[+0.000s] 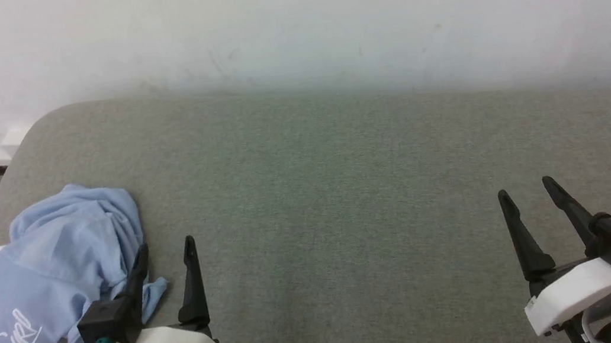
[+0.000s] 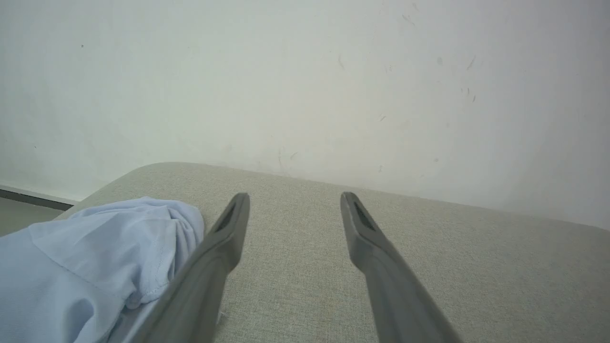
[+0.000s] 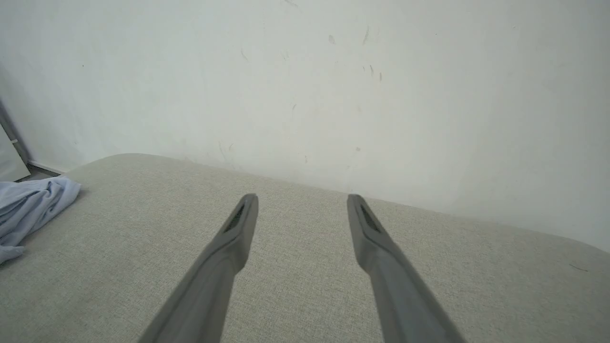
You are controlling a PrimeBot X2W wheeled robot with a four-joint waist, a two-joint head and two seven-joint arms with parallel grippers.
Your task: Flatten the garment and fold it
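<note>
- A light blue garment (image 1: 65, 271) lies crumpled in a heap at the left end of the grey padded table (image 1: 344, 190), close to its left edge.
- The heap's long axis runs on a slant, from the table's near left edge up toward its far side; the white cursive logo (image 1: 16, 333) sits at the near end, facing up.
- The left gripper (image 1: 165, 244) hovers at the table's near side, fingers spread apart and empty. Its outer finger overlaps the garment's right edge; contact cannot be told.
- The right gripper (image 1: 524, 187), fingers likewise apart and holding nothing, hangs over the table's right end, well apart from the garment.
- A scuffed white wall (image 1: 284, 19) stands behind the table.
</note>
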